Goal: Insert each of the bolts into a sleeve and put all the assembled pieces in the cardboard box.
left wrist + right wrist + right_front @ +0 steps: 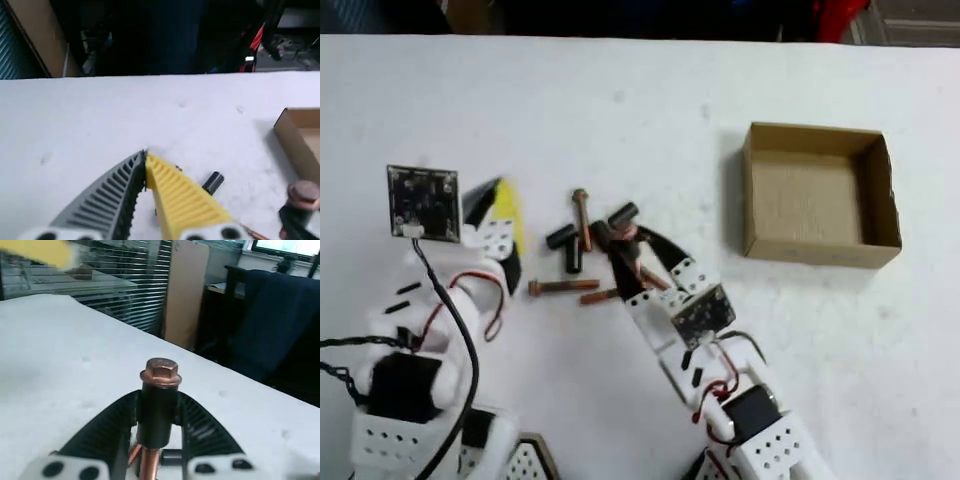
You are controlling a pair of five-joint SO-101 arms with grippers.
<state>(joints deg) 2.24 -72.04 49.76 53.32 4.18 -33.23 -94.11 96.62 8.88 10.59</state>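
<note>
My right gripper (pixel 156 401) is shut on a black sleeve (pixel 156 415) with a copper bolt (pixel 160 373) through it, the hex head sticking out past the fingertips. From above, this gripper (pixel 625 242) sits at the right side of the loose pile. That pile holds copper bolts (pixel 582 218) (pixel 563 286) and black sleeves (pixel 561 237) (pixel 574 257). My left gripper (pixel 498 200), one finger yellow and one grey, is shut on nothing just left of the pile. Its tips (pixel 145 156) meet above the table, near a loose sleeve (pixel 212 182). The cardboard box (pixel 820 195) stands open to the right.
The white table (pixel 650 110) stretches bare behind the pile and the box. The box's near wall (pixel 299 137) shows at the edge of the left wrist view. The right gripper's bolt head (pixel 302 194) also shows there. Dark furniture lies past the table's far edge.
</note>
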